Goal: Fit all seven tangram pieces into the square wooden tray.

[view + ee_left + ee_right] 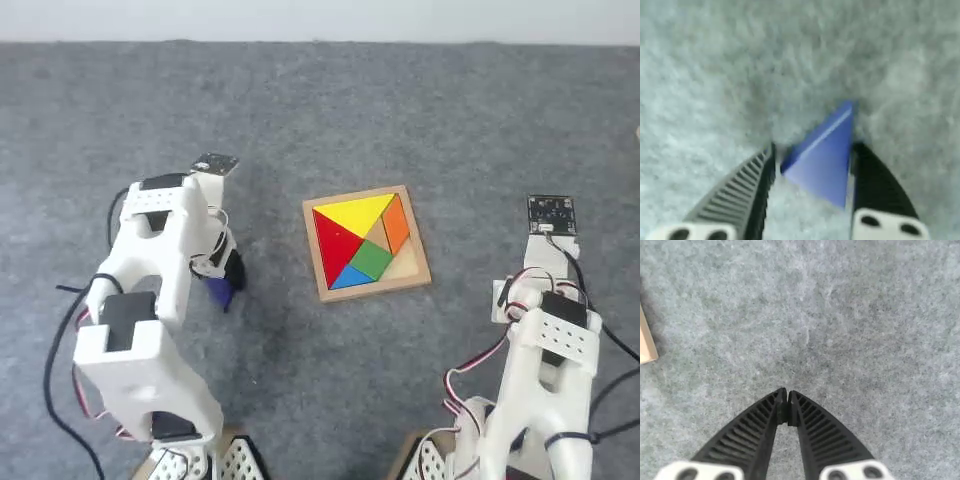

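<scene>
Ribbed black fingers (757,185) of the left gripper (814,150) are part open around a dark blue wooden triangle (822,160), one finger on each side of it, with one point of the piece sticking out beyond the fingertips over the grey felt table cover (715,75). From the high view, the triangle (220,291) pokes out under the left arm's white body, which hides most of that gripper (229,272), well apart from the square wooden tray (408,263) at the table's middle. Inside the tray lie a yellow triangle (355,213), a red triangle (333,243), an orange parallelogram (397,225), a green square (372,260), a light blue triangle (348,277) and a small tan triangle (377,235); bare wood shows in the corner nearest the right arm. The right gripper (788,410) hangs over bare felt, pinched together on nothing, with a tray corner (646,347) off to one side.
</scene>
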